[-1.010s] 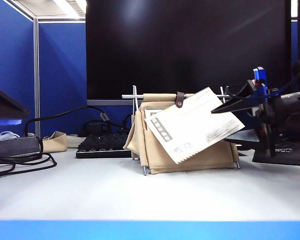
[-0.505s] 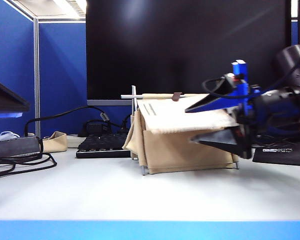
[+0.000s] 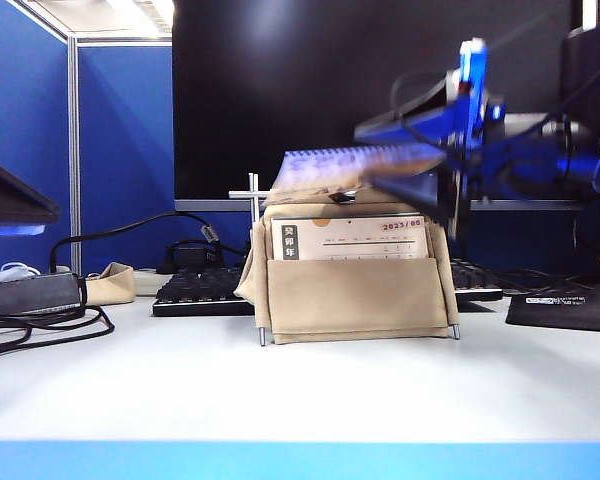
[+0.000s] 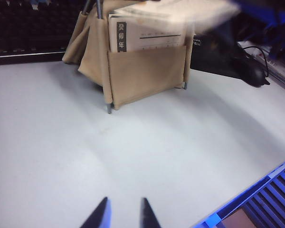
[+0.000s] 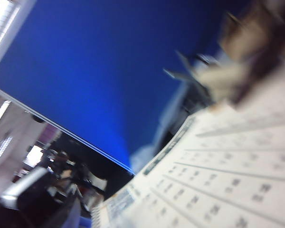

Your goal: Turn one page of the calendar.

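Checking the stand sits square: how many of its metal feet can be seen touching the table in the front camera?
2: the left foot under the calendar stand's left edge, and the right foot under its right edge. Any rear feet are hidden behind the fabric.

Blue partition walls (image 3: 120,150), white desk (image 3: 300,390).

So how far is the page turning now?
Done: the page is lifted above the calendar, showing the next sheet. In hand: the right gripper carries it, blurred. Left: laying it behind. The left gripper waits over the table.
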`<state>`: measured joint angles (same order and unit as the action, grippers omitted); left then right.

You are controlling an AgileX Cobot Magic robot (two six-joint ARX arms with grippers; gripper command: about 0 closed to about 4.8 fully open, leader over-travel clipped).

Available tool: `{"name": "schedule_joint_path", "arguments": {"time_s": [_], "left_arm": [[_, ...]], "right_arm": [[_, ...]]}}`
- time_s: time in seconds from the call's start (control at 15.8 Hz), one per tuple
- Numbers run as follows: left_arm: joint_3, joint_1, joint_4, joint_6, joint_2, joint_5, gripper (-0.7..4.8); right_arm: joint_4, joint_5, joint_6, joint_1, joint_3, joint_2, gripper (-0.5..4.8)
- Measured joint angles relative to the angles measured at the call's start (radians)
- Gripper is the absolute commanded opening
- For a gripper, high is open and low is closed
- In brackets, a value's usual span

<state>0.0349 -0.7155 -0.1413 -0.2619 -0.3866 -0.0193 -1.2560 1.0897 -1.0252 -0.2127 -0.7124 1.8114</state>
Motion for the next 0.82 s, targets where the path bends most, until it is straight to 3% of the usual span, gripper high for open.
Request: {"name": "schedule_joint_path", "arguments": {"time_s": [0.25, 0.32, 0.38, 0.44, 0.51, 0.82], "left_arm": [[0.000, 0.000, 0.000, 0.000, 0.000, 0.000, 0.90], [0.000, 0.000, 0.000, 0.000, 0.000, 0.000, 0.90], [0.000, 0.000, 0.000, 0.000, 0.000, 0.000, 0.90], [0.000, 0.000, 0.000, 0.000, 0.000, 0.000, 0.90], [0.000, 0.000, 0.000, 0.000, 0.000, 0.000, 0.90], [0.000, 0.000, 0.000, 0.000, 0.000, 0.000, 0.90]], "right_arm": [[-0.031, -0.006, -0.050, 0.000, 0.000, 0.000, 2.47], [-0.035, -0.016, -0.051, 0.000, 0.000, 0.000, 1.66], [-0.043, -0.035, -0.052, 0.000, 0.000, 0.000, 1.19], [-0.050, -0.039, -0.052, 0.000, -0.002, 0.000, 0.30], [-0.067, -0.048, -0.053, 0.000, -0.008, 0.000, -0.06], [-0.124, -0.082, -0.140, 0.000, -0.010, -0.003, -0.05]]}}
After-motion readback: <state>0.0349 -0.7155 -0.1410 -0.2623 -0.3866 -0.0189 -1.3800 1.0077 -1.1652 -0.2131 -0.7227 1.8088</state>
